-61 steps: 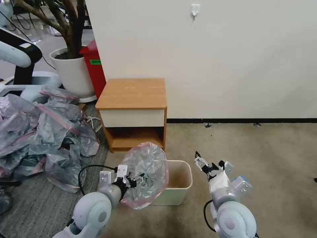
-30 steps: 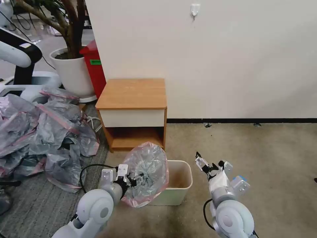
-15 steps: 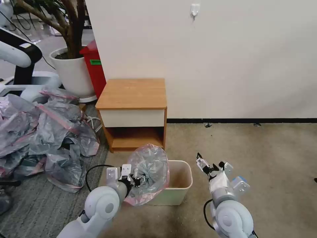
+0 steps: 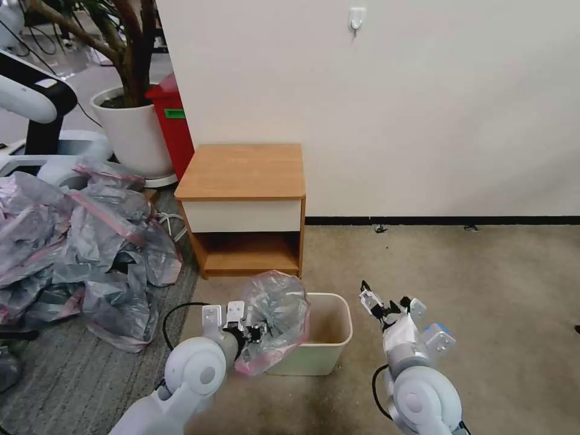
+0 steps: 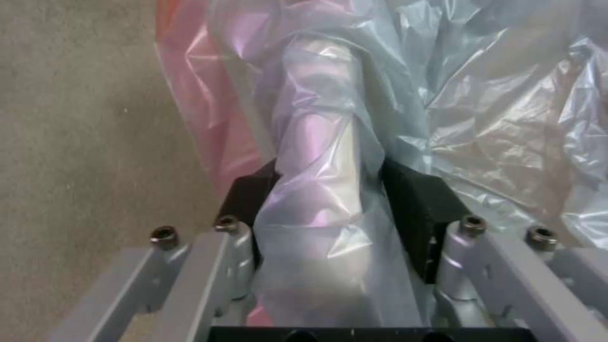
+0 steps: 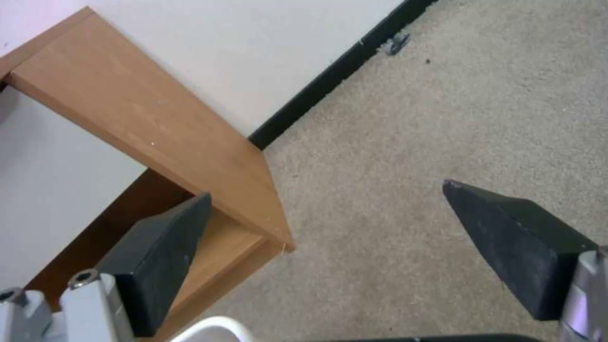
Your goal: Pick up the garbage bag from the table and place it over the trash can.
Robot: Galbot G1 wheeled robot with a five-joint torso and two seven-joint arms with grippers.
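The garbage bag point(image 4: 275, 317) hangs over the left rim of the trash can point(image 4: 331, 338), puffed up and partly above its opening; the trash can is the landmark here. The table point(image 4: 244, 172) stands behind the trash can, against the wall. The left tool point(image 4: 252, 331), just left of the trash can, is still closing on a fold of the bag. The right tool point(image 4: 382, 304) hovers just right of the trash can, its fingers point(image 6: 158, 251) spread apart and holding nothing.
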